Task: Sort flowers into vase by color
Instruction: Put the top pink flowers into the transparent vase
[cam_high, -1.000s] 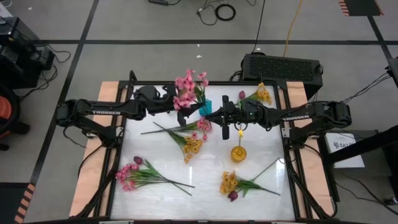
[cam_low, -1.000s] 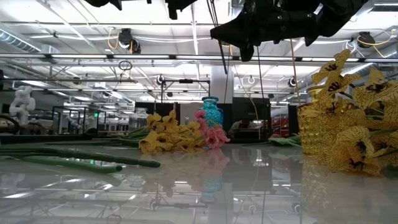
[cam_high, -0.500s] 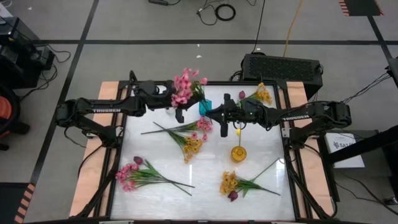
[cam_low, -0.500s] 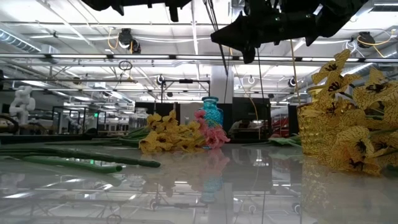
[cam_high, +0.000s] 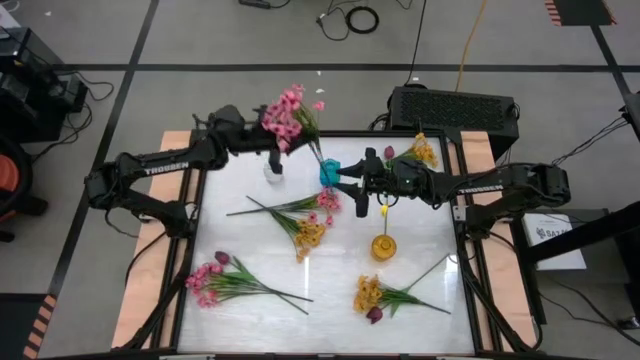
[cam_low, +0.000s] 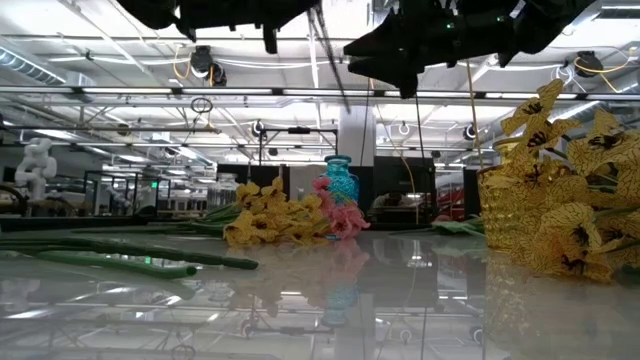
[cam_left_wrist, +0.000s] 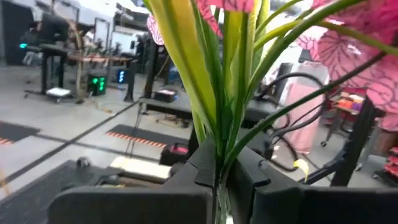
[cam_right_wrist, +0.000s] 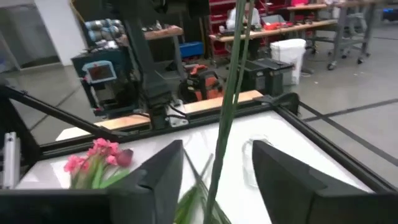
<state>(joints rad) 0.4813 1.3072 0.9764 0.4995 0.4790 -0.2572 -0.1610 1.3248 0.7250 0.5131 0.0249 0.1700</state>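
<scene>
A pink flower spray is up in the air over the table's far side, with my left gripper shut on its green stems. One thin stem runs down between the open fingers of my right gripper, which hovers by the blue vase and touches nothing. A yellow vase stands on the table right of centre. More flowers lie flat on the table: a pink-and-yellow bunch, a pink spray, a yellow spray and a yellow spray at the far right. My left gripper pinches the bundle of green stems and leaves between its two fingers, a little below the pink blooms. The fingers come in about level from the table's left and lie across the stems. The spray is lifted clear, blooms above the fingers.
A black box sits behind the table's far edge. The table's near middle between the lying sprays is bare. In the low view both arms hang at the top, above the blue vase and the yellow vase.
My left gripper has taken hold of the pink spray and swung toward the table's far left corner, carrying the blooms that way and tilting the spray. My right gripper has stayed by the blue vase and opened, letting go of the stem.
</scene>
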